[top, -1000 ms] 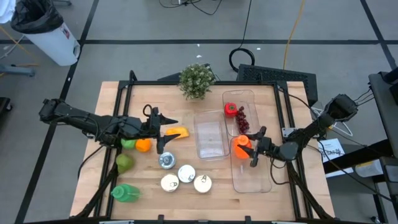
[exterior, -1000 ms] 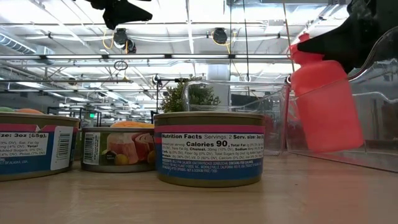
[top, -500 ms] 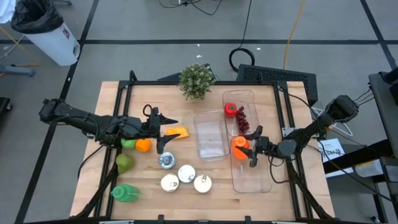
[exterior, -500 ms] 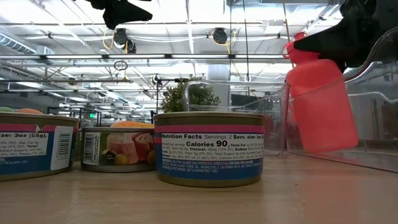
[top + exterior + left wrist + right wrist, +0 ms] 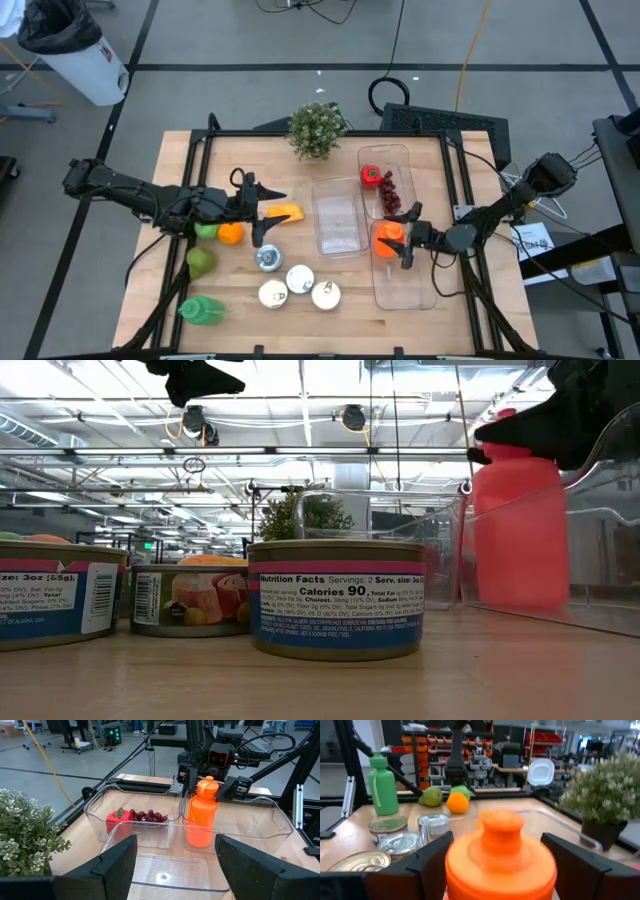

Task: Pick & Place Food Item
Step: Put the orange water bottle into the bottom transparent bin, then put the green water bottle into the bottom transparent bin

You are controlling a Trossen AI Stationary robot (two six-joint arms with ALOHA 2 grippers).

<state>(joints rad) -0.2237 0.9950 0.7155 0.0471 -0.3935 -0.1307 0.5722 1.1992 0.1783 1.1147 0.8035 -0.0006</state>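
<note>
An orange bottle (image 5: 388, 240) stands upright on its base at the far end of the near clear container (image 5: 408, 290), on the table's right. My right gripper (image 5: 406, 236) is open and reaches in level from the right. Its fingers flank the bottle's neck and shoulder (image 5: 207, 795), with small gaps on both sides in the left wrist view. In the right wrist view the bottle (image 5: 500, 855) fills the space between the fingers. My left gripper (image 5: 264, 212) hangs open above the table's left half, holding nothing, beside a yellow-orange food piece (image 5: 284, 212).
The far right container (image 5: 400, 155) holds a red pepper (image 5: 371, 176) and grapes (image 5: 390, 198). A clear middle container (image 5: 337, 215) and a potted plant (image 5: 316, 130) stand nearby. An orange (image 5: 230, 234), a pear (image 5: 200, 262), a green bottle (image 5: 202, 310) and several cans (image 5: 298, 285) lie left.
The orange bottle, tilted a second ago in the low view, has been tipped upright and now stands on the container floor. My right gripper has turned slightly with it and stayed in place. My left arm has kept still.
</note>
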